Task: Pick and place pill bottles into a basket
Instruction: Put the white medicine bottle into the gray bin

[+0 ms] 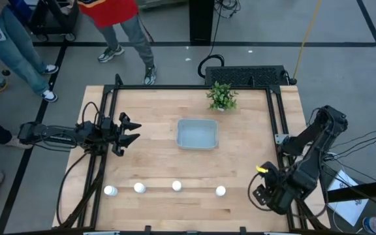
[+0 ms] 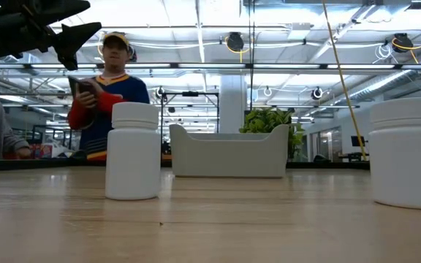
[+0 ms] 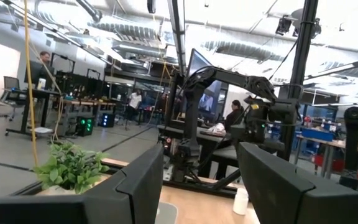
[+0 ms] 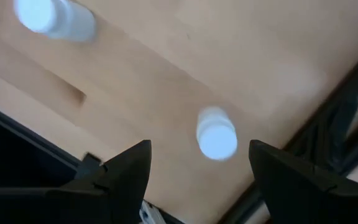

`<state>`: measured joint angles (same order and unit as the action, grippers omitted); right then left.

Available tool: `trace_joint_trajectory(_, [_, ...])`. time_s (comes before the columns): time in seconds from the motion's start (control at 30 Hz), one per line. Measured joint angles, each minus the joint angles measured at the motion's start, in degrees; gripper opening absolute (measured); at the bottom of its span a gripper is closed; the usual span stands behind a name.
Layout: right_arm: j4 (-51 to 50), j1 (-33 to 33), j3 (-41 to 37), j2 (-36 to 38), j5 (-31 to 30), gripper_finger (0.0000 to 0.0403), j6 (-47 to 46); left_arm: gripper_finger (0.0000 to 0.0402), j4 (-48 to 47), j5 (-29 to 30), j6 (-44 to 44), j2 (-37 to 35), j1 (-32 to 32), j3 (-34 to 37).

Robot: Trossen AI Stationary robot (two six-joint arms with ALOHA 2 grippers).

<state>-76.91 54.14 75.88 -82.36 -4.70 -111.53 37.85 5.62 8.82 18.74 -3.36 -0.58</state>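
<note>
Five white pill bottles stand upright in a row near the table's near edge point(image 1: 110, 190) point(image 1: 139, 188) point(image 1: 176, 186) point(image 1: 220, 191). Two of them show in the low view point(image 2: 131, 150) point(image 2: 408, 153). The pale grey-blue basket point(image 1: 198, 134) stands on the table's middle. My left gripper point(image 1: 128, 130) is open and empty, held level above the table left of the basket. My right gripper point(image 1: 261, 194) is open at the near right corner, pointing down. Below it a bottle point(image 4: 216, 134) stands on the wood, untouched. A second bottle point(image 4: 55, 17) stands farther off.
A small green potted plant point(image 1: 222, 96) stands at the far edge behind the basket. A black metal frame point(image 1: 276, 117) runs around the table. People stand beyond the far edge point(image 1: 119, 26). Bare wood lies between the bottle row and the basket.
</note>
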Motion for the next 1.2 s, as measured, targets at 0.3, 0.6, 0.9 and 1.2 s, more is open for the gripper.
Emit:
trace_joint_trajectory(0.3, [0.1,2.3,-0.1,-4.2,1.2,0.0263,-3.7,0.0214,0.3,0.1,0.3,0.0,0.0,0.0])
trace_joint_trajectory(0.6, [2.1,2.4,-2.9,-6.5,3.5,0.0263,-3.9,0.0214,0.3,0.0,0.8,0.0,0.0,0.0])
trace_joint_trajectory(0.9, [7.5,2.6,-8.8,-6.5,6.6,0.0263,-3.3,0.0214,0.3,0.0,1.0,0.0,0.0,0.0])
trace_joint_trajectory(1.2, [13.3,2.9,-12.6,-6.5,6.2,0.0263,-3.3,0.0214,0.3,0.0,1.0,0.0,0.0,0.0])
